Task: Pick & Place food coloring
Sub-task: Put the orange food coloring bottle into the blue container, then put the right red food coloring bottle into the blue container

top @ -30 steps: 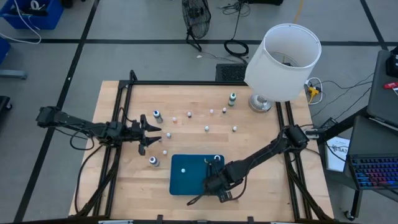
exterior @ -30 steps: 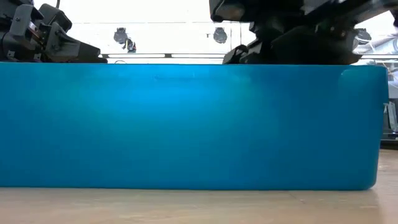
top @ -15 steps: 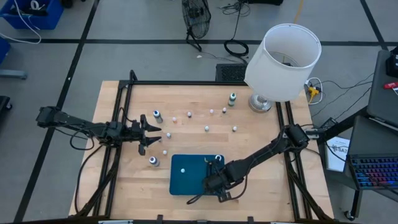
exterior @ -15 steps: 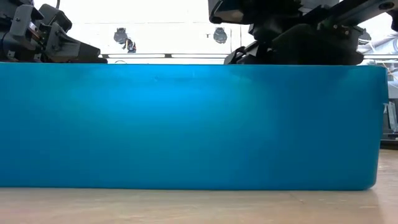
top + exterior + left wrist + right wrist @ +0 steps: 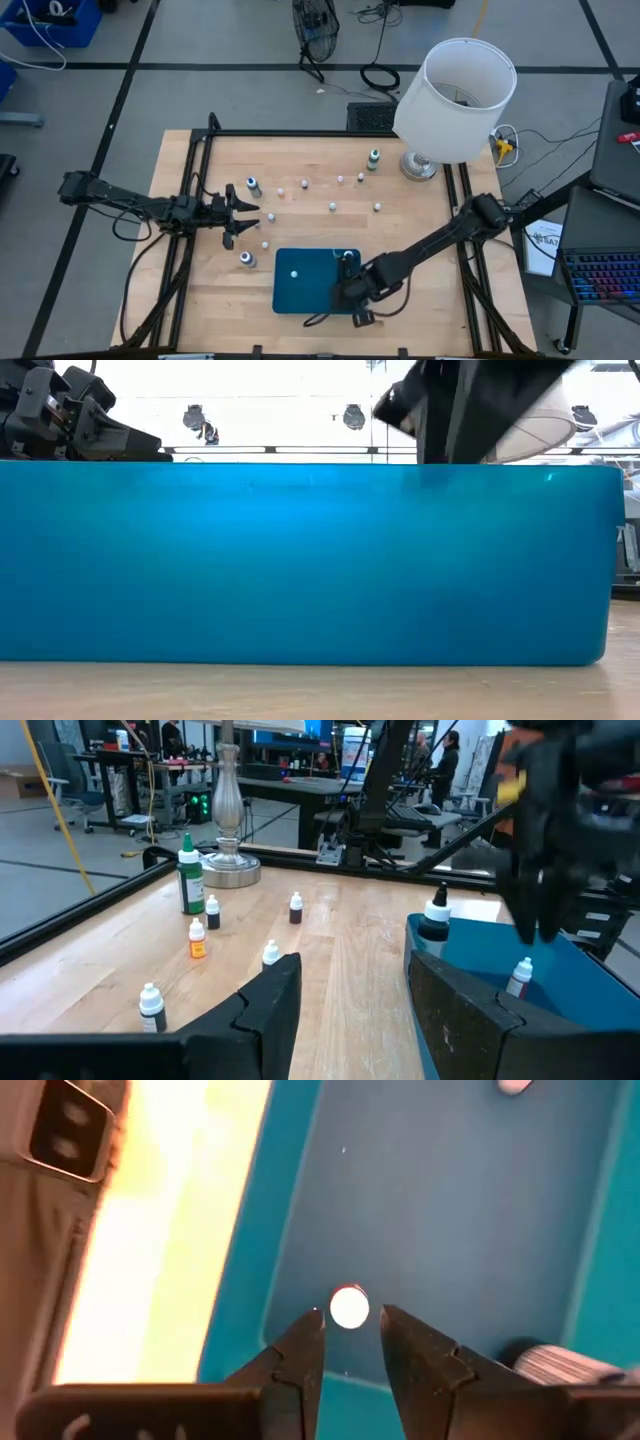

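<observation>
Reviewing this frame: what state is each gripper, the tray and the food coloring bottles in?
Left gripper: open, empty, over the table's left side.
Right gripper: open, above the tray, a bottle cap below its tips.
Blue tray: flat on the table, three bottles inside.
Dark bottle: upright in the tray.
Two white-capped bottles: upright in the tray.
Green bottle: upright on the table, capped.

No legible text, label, brand, number or sign anywhere in these views.
</observation>
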Motion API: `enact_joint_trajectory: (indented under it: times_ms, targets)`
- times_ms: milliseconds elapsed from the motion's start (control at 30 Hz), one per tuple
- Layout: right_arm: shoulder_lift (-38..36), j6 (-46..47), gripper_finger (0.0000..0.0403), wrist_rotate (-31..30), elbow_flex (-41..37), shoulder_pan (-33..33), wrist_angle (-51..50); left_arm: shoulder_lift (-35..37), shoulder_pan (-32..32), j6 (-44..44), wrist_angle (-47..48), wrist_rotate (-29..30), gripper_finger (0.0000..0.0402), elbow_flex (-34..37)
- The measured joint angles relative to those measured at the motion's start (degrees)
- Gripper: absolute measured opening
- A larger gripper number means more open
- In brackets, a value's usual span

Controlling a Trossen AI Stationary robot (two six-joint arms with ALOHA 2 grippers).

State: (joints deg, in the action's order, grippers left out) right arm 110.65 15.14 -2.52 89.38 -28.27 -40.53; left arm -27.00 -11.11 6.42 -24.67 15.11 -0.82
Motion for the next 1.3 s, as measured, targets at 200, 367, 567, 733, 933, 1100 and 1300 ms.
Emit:
enact_joint_trajectory:
  times_ms: [200, 367, 567, 733, 933, 1100, 1300]
  targets:
    - [-8.4, -2.1, 0.0083, -0.7, 0.0, 0.1, -3.5, 0.0, 0.0, 0.0, 0.0, 0.0, 0.0187, 0.0]
    - [-15.5, -2.7, 0.0099, -9.8, -2.6, 1.6, -11.0, 0.0, 0.0, 0.0, 0.0, 0.0, 0.0186, 0.0]
    - [-23.3, 0.2, 0.0161, -22.6, -10.8, 8.4, -17.7, 0.0, 0.0, 0.0, 0.0, 0.0, 0.0187, 0.0]
    - [-28.1, 0.5, 0.0208, -18.9, -21.1, 18.8, -13.0, 0.0, 0.0, 0.0, 0.0, 0.0, 0.0186, 0.0]
    - [-30.1, -3.7, 0.0223, -10.6, -32.8, 30.4, -1.6, 0.0, 0.0, 0.0, 0.0, 0.0, 0.0187, 0.0]
    - [-30.2, -7.4, 0.0213, -9.2, -38.9, 35.9, 7.2, 0.0, 0.0, 0.0, 0.0, 0.0, 0.0186, 0.0]
    - [-30.1, -7.1, 0.0212, -4.9, -41.8, 39.1, 11.1, 0.0, 0.0, 0.0, 0.0, 0.0, 0.0187, 0.0]
